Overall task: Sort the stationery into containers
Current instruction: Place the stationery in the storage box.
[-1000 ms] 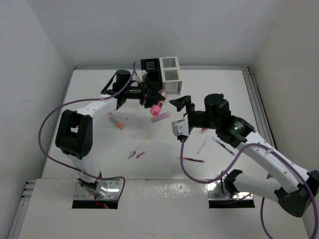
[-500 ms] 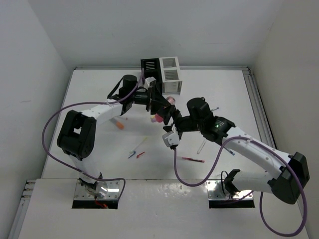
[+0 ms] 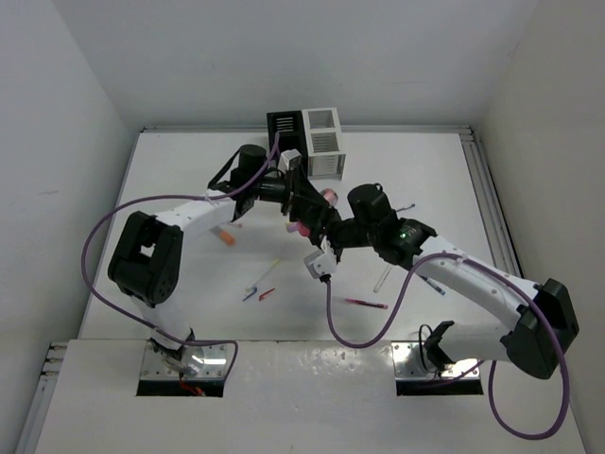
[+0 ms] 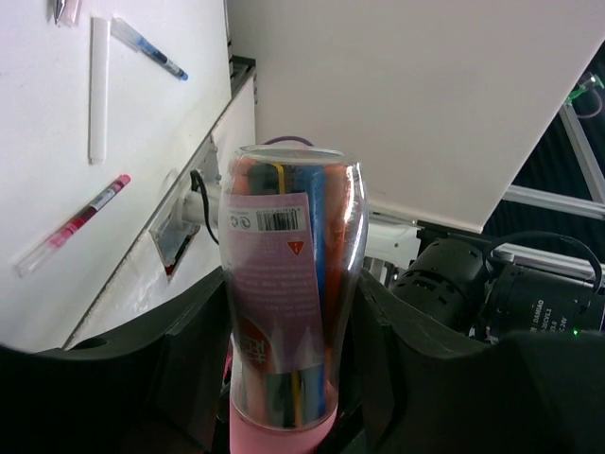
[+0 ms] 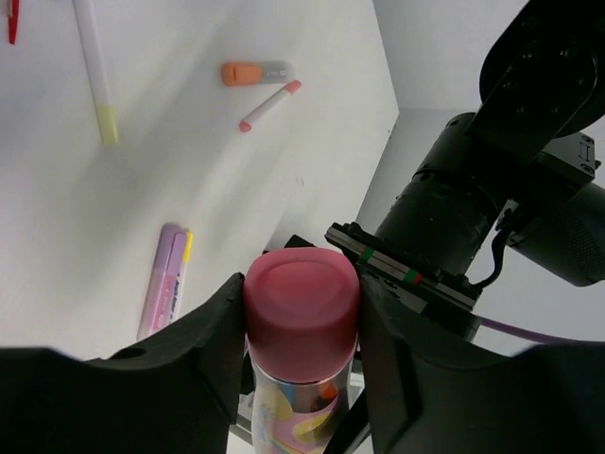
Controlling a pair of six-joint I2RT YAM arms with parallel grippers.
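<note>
A clear tube [image 4: 288, 274] with a pink cap [image 5: 302, 298] and coloured stationery inside hangs above the table between both arms. My left gripper [image 4: 288, 350] is shut on it near its pink end. My right gripper [image 5: 302, 322] has its fingers [image 5: 213, 340] pressed on both sides of the cap. From above, the two grippers [image 3: 307, 203] [image 3: 327, 216] meet just in front of the joined black container [image 3: 284, 132] and white container [image 3: 323, 132]. Only a bit of the pink [image 3: 328, 194] shows there.
On the table lie a lilac marker [image 5: 165, 284], an orange-tipped bit [image 5: 255, 72], a pink-tipped pen [image 5: 269, 106] and a white pen [image 5: 95, 66]. A red pen [image 3: 366, 304], a white pen [image 3: 385, 274] and a blue pen [image 3: 430, 284] lie on the right side. Purple cables trail from both arms.
My right arm has swung left and in to the tube, and its jaws have gone from wide open to closed on the pink cap. The left arm shifted slightly right with the tube.
</note>
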